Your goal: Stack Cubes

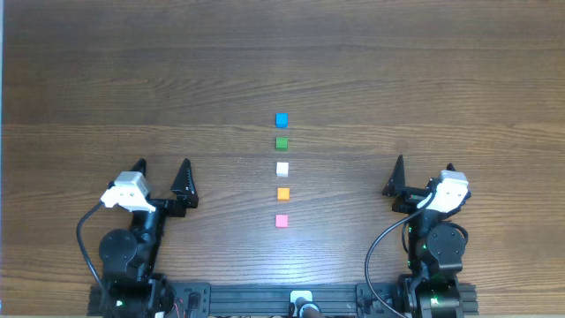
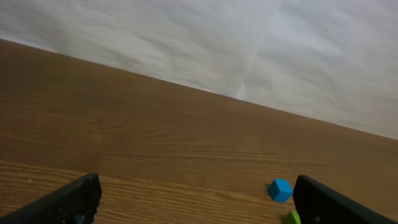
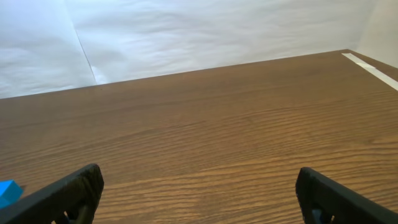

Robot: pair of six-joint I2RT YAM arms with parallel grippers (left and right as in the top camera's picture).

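Five small cubes lie in a straight line down the middle of the wooden table: blue (image 1: 282, 119) farthest from the arms, then green (image 1: 282, 143), white (image 1: 282, 169), orange (image 1: 283, 193) and pink (image 1: 282, 221). None touches another. My left gripper (image 1: 161, 170) stands open at the left, well apart from the line. In the left wrist view the blue cube (image 2: 280, 190) and a corner of the green cube (image 2: 292, 217) lie beside one finger. My right gripper (image 1: 424, 170) stands open at the right, with the blue cube (image 3: 7, 190) at the edge of its wrist view.
The wooden table (image 1: 282, 62) stretches bare beyond the cubes. A white wall (image 3: 186, 31) rises behind its far edge. A pale strip (image 3: 373, 70) runs along the table's right side.
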